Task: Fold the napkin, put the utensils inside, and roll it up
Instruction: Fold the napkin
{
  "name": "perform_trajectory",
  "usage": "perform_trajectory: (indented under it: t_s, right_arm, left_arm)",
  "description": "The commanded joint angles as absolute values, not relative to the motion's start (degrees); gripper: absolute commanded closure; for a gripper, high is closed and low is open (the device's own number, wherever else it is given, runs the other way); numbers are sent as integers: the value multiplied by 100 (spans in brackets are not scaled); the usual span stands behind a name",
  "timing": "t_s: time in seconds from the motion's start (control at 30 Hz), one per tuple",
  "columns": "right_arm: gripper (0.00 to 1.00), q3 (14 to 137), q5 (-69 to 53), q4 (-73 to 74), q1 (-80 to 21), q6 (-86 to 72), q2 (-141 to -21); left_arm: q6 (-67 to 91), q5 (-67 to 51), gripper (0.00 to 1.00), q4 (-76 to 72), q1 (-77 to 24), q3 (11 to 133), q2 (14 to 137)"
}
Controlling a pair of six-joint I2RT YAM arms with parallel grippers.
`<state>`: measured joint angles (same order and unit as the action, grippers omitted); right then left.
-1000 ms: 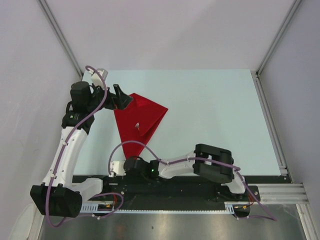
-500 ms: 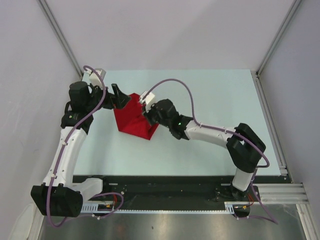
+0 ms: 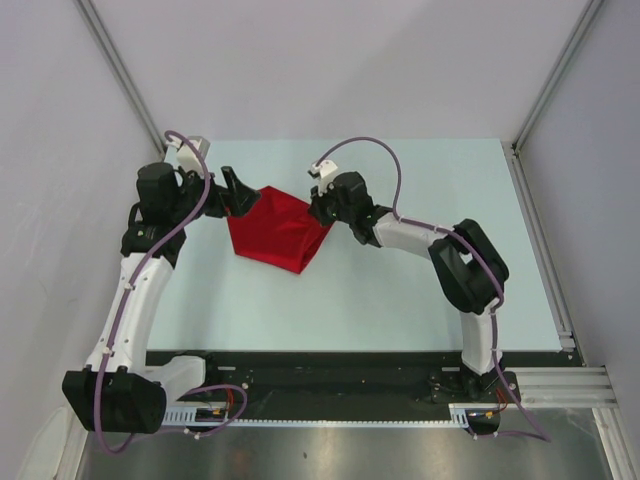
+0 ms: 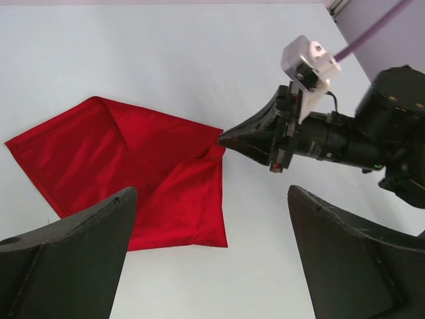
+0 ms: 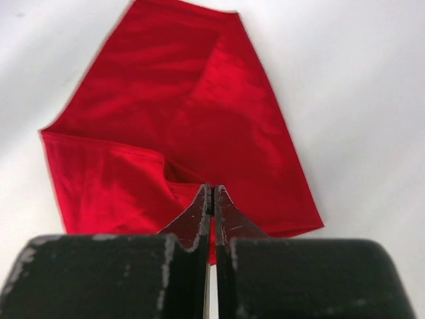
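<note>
The red napkin (image 3: 275, 228) lies folded in soft layers on the pale table (image 3: 430, 290), on the far left part. The right gripper (image 3: 318, 212) pinches its right corner, fingers pressed tight together. The left gripper (image 3: 242, 197) is by its left edge, fingers spread wide.

No text, label, brand, number or sign can be read in any view (nothing legible is shown on the white block (image 4: 305, 61), upper right).
</note>
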<state>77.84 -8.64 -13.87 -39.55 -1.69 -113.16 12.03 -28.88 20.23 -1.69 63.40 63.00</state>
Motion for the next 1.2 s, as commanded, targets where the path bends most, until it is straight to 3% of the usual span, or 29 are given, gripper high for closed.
perform_trajectory:
  t_s: [0.0,0.67,0.77,0.8,0.9,1.17]
  right_arm:
    - [100,8217,-985,-1213,-3727,-466,-11680]
    - [100,8719,-606,-598,-3393,-703,-12331]
    - [77,8710,-676,-589,-3323,-747,-12287]
    - [64,8701,-712,-589,-3305,-764,-12261]
    - [47,8675,-887,-615,-3182,-782,-12147]
    - [39,9052,-2205,-334,-2638,-967,-12480]
  left_arm:
    - [1283,-3023,0,1819,-114,6284,6319]
    - [1301,-3111,0,1819,-105,6302,6451]
    - [1301,-3120,0,1819,-105,6302,6451]
    - [1301,-3120,0,1819,-105,6293,6451]
    - [1301,-3129,0,1828,-105,6302,6460]
    - [1310,-3155,1,1819,-105,6284,6451]
